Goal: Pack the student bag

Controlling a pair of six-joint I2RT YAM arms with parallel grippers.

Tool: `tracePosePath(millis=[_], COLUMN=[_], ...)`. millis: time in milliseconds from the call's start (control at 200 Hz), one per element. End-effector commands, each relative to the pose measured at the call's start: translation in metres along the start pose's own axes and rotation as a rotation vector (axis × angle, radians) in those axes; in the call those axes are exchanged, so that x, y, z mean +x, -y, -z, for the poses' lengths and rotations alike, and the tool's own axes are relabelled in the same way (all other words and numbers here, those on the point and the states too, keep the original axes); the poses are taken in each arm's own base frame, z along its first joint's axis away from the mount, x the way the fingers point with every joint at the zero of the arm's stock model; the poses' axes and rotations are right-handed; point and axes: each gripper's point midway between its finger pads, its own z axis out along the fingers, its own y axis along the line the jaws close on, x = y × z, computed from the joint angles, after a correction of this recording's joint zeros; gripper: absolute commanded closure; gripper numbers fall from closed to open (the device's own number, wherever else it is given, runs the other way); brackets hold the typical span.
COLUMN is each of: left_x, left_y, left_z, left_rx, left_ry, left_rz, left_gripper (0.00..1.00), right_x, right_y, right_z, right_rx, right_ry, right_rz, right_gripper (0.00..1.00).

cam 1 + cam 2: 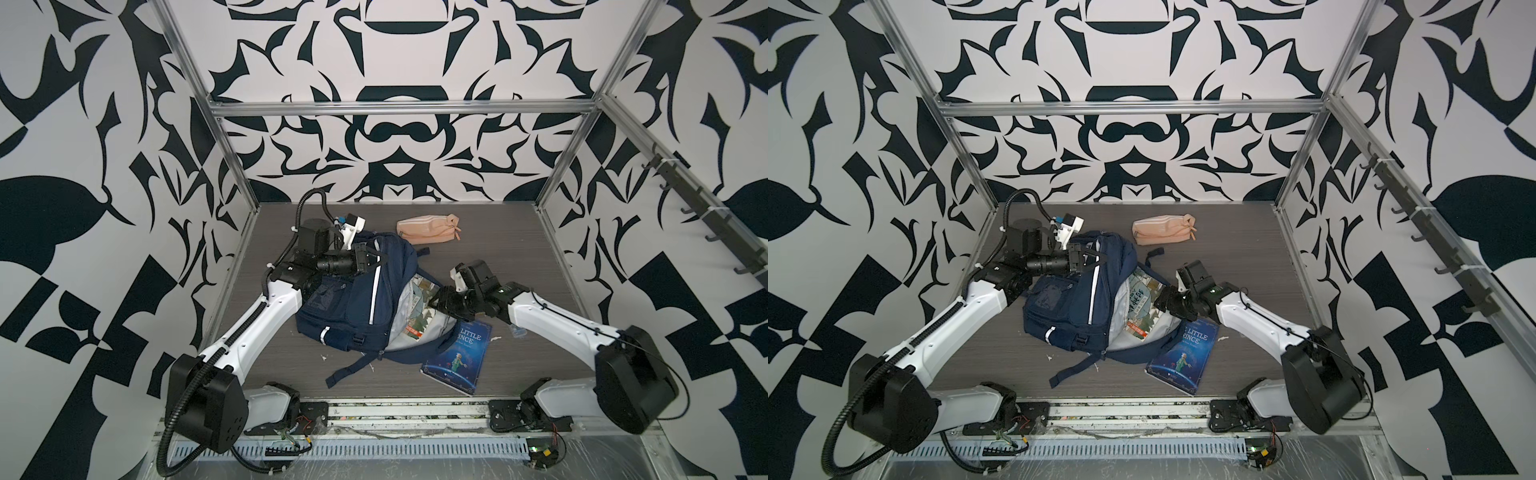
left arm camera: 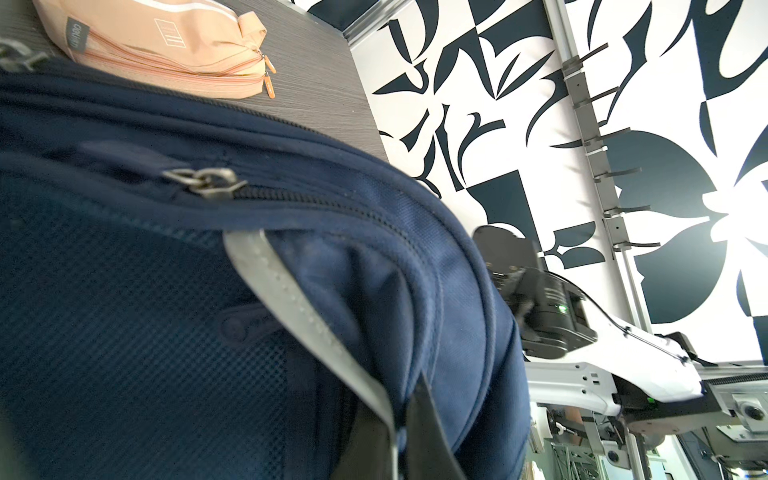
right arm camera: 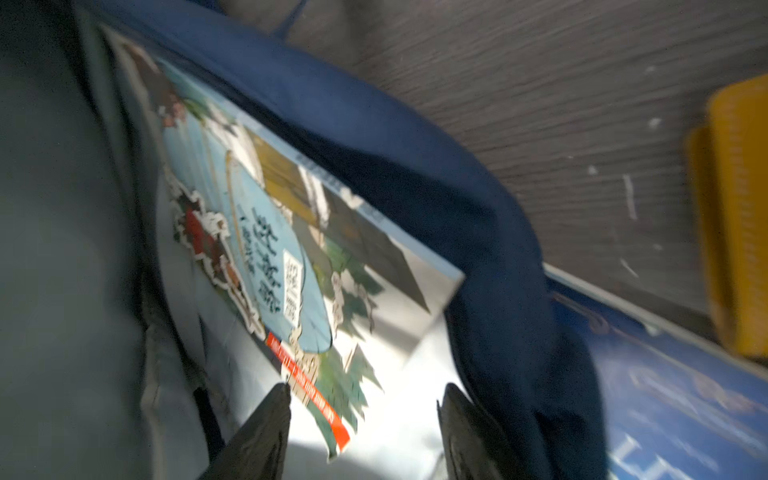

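Navy student bag is lying in the middle of the counter, with the pinched-shut left hand holding its top up. The right hand is hovering, jaws half apart and empty, over the picture book inside. Fetching the Little Prince book just beside the bag looks next.

blue book sits partly hidden by the student bag.

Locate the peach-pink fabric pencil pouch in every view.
Top view: peach-pink fabric pencil pouch on the table behind the navy-blue fabric backpack.
Top view: pouch, same spot.
Left wrist: pouch past the backpack's zipper.
Right wrist: absent.
Shared landmark: the backpack.
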Motion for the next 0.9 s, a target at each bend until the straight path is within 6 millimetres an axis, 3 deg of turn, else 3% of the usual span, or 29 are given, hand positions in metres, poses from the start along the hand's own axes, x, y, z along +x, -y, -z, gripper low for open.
tracePosePath(millis=[0,330,370,450,725,835,895], left_x=[-0.013,-0.013,-0.013,-0.012,-0.014,-0.014,-0.014], left_y=[0.034,0.043,0.043,0.044,0.046,0.048,0.036], left_z=[0.008,0.008,0.008,0.009,0.008,0.008,0.000], left_rx=[0.110,0.154,0.156,0.159,0.175,0.178,0.165], left_ry=[0.040,0.030,0.028,0.026,0.022,0.021,0.005], left_rz=[-0.110,-0.122,-0.121,-0.120,-0.116,-0.119,-0.094], left_gripper=[1.00,1.00,1.00,1.00,1.00,1.00,1.00], right_x=[-0.019,-0.029,-0.030,-0.033,-0.023,-0.010,-0.003], right_y=[-0.014,-0.012,-0.013,-0.018,-0.048,-0.071,-0.084], right_z=[-0.014,-0.059,-0.062,-0.062,-0.071,-0.078,-0.079], right_rx=[-0.043,-0.094,-0.107,-0.126,-0.225,-0.230,-0.238], right_ry=[0.047,0.033,0.038,0.049,-0.022,-0.084,-0.105], right_rz=[0.027,0.042,0.049,0.089,0.268,0.369,0.420], right_gripper=[0.40,0.40,0.46,0.67,1.00,1.00,1.00])
